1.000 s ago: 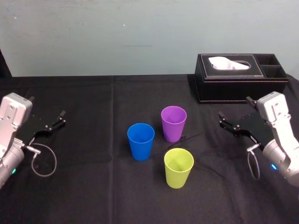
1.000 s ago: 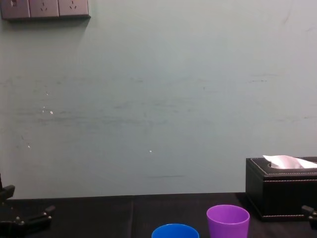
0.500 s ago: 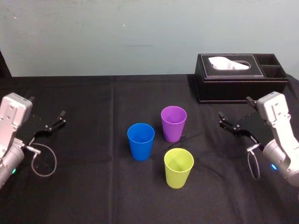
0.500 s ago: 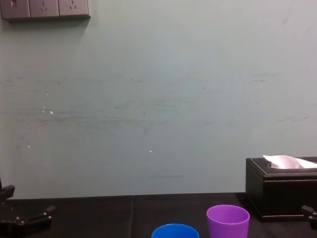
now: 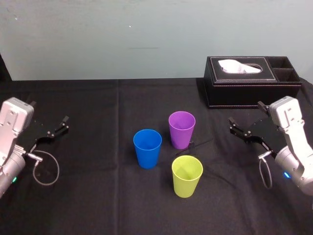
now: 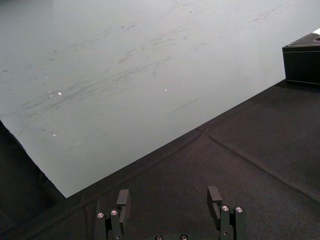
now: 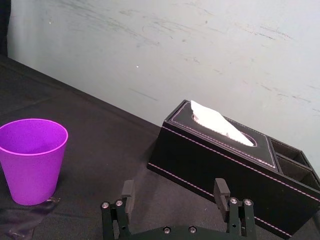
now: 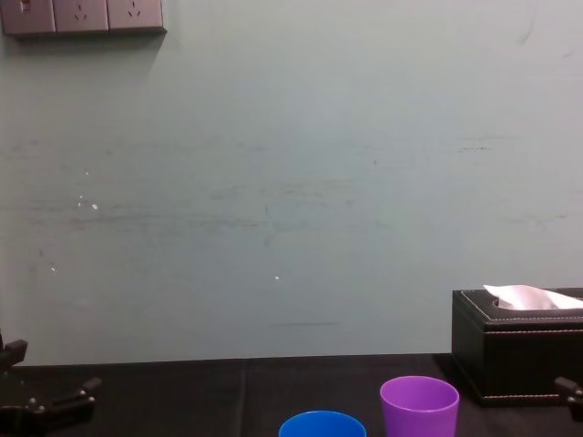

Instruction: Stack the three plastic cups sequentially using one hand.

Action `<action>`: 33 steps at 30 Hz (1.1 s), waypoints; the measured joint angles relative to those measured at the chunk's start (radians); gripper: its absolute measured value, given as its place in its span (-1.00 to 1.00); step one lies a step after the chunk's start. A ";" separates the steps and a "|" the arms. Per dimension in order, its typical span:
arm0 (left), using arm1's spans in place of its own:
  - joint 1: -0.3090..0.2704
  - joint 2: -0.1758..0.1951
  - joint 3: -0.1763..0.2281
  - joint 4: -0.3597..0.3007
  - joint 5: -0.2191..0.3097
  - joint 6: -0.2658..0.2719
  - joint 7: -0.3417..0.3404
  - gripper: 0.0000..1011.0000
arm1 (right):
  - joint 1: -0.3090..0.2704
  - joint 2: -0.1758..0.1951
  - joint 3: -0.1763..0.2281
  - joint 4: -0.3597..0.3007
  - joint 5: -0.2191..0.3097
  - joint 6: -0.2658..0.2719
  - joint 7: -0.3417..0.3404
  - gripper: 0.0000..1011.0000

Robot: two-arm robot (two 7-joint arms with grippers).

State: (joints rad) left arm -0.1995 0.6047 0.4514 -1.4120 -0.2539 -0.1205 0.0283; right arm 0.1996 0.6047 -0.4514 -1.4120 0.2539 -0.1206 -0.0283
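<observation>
Three cups stand upright and apart in the middle of the black table: a blue cup [image 5: 147,148], a purple cup [image 5: 181,129] behind and to its right, and a yellow-green cup [image 5: 187,176] nearest me. The purple cup [image 7: 31,159] [image 8: 419,405] and the blue cup's rim [image 8: 322,424] also appear from other angles. My right gripper [image 5: 247,125] [image 7: 173,195] hovers open and empty to the right of the cups, well clear of them. Far to the left, my left gripper [image 5: 55,128] [image 6: 168,196] stays parked, open and empty.
A black tissue box [image 5: 252,81] [image 7: 220,150] with a white tissue stands at the back right, behind my right gripper. A small dark scrap [image 5: 191,146] lies on the cloth beside the purple cup. A pale wall closes off the table's far edge.
</observation>
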 joint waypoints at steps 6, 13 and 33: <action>0.000 0.000 0.000 0.000 0.000 0.000 0.000 1.00 | 0.000 0.000 0.000 0.000 0.000 0.000 0.000 0.98; 0.000 0.000 0.000 0.000 0.000 0.000 0.000 1.00 | -0.013 -0.002 0.017 -0.015 0.000 0.006 0.001 0.98; 0.000 0.000 0.000 0.000 0.000 0.000 0.000 1.00 | -0.175 0.101 0.136 -0.235 0.079 0.022 0.118 0.98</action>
State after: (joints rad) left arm -0.1995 0.6047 0.4514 -1.4120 -0.2539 -0.1205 0.0283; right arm 0.0250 0.7056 -0.3152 -1.6466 0.3332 -0.0981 0.0898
